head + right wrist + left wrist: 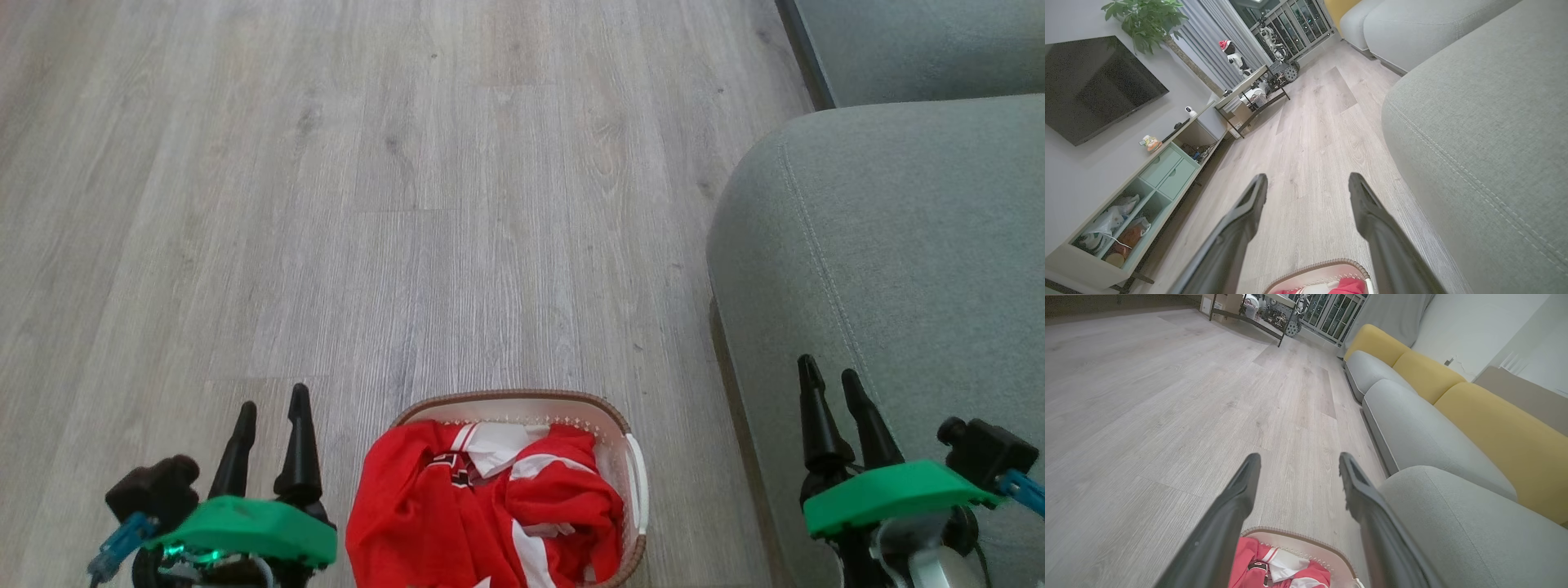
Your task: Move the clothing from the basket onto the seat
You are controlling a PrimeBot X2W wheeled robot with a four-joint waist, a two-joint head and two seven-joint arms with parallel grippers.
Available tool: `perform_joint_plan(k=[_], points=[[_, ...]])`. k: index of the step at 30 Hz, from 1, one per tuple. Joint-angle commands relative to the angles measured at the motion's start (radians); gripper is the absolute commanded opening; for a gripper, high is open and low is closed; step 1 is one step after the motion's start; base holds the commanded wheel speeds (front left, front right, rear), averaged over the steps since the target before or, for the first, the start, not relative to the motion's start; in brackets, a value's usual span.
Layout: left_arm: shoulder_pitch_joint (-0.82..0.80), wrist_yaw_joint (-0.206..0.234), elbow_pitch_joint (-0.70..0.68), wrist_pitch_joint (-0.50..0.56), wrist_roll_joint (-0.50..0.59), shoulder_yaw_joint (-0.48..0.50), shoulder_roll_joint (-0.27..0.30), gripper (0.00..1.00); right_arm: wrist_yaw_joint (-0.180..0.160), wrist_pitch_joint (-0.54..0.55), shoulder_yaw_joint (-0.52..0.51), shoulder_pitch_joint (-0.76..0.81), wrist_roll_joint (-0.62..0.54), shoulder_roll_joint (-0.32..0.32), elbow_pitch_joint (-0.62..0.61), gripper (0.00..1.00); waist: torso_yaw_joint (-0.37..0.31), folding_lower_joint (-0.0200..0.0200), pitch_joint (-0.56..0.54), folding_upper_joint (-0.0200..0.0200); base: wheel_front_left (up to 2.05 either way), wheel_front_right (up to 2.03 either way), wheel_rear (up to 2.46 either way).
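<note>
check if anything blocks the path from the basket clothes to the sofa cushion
Nothing visible: only bare wooden floor separates the white perforated basket of red-and-white clothing from the grey-green fabric seat cushion.

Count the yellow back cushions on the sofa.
3, in a row: the far cushion, the middle cushion, the near cushion. More may lie out of frame.

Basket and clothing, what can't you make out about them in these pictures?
Basket: near end cut off by the head view's bottom edge; in the left wrist view the left gripper covers its sides.
Clothing: heaped, so the garment count and lower layers are hidden; the jersey's print is folded and too small to read.
Seat: runs off the head view's right edge.
</note>
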Motion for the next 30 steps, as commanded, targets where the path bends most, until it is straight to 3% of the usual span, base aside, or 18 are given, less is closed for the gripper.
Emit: perform_joint_plan(k=[1,30], points=[[-0.027,0.007,-0.044,-0.018,0.043,0.012,0.013,1.00,0.006,-0.017,0.021,-0.034,-0.040,-0.011,-0.046,1.00,0.000,0.0000,0.000,0.0000,0.00,0.00,0.00],[0.019,0.031,-0.058,-0.099,0.352,0.004,0.013,1.00,0.008,-0.100,0.054,-0.014,-0.357,-0.013,-0.081,1.00,-0.002,0.0000,-0.019,0.0000,0.00,0.00,0.00]])
